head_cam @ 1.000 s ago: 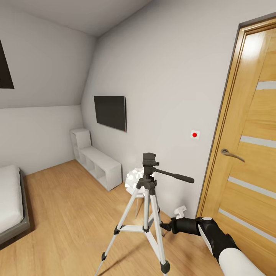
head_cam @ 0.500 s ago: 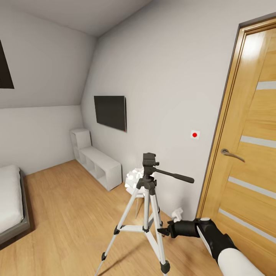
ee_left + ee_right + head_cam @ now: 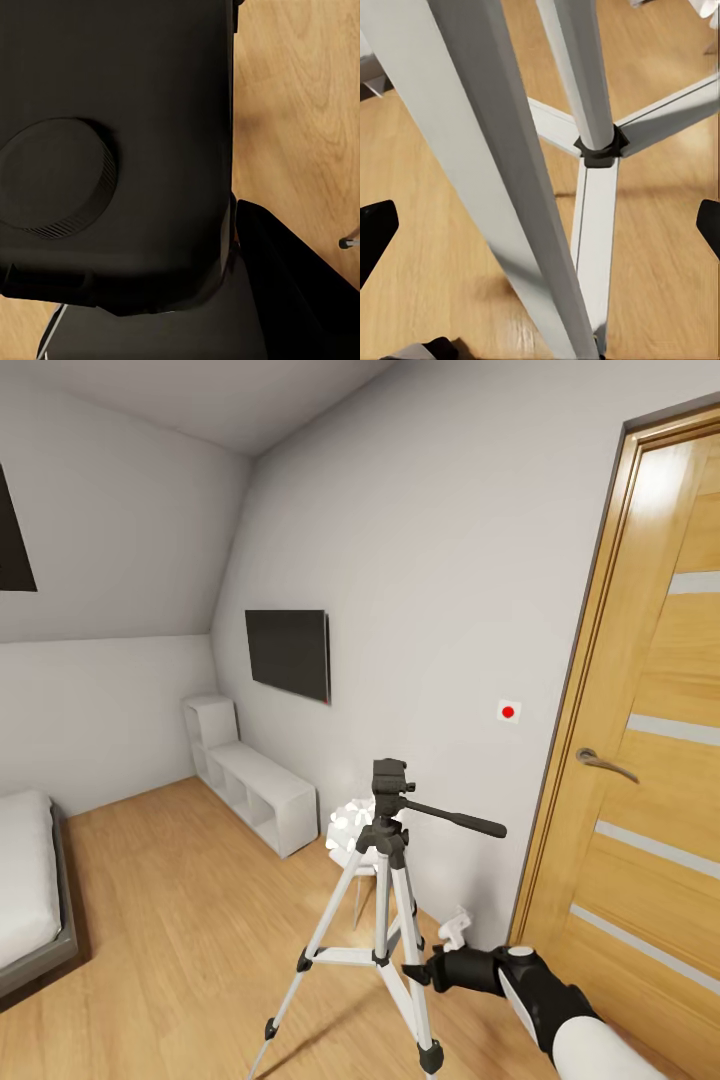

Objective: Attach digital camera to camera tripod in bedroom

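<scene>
Bedroom floor point(image 3: 180, 920): one camera tripod point(image 3: 385, 920), one right claw point(image 3: 412, 972) wide at its leg.

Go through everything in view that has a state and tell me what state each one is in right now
camera tripod: standing upright, legs spread, head bare, no camera mounted.
right gripper: open, fingertips apart, close to a tripod leg, holding nothing.
door: shut, handle level.
wall TV: screen dark.
bed: white mattress bare.
white shelf unit: compartments look empty.
</scene>
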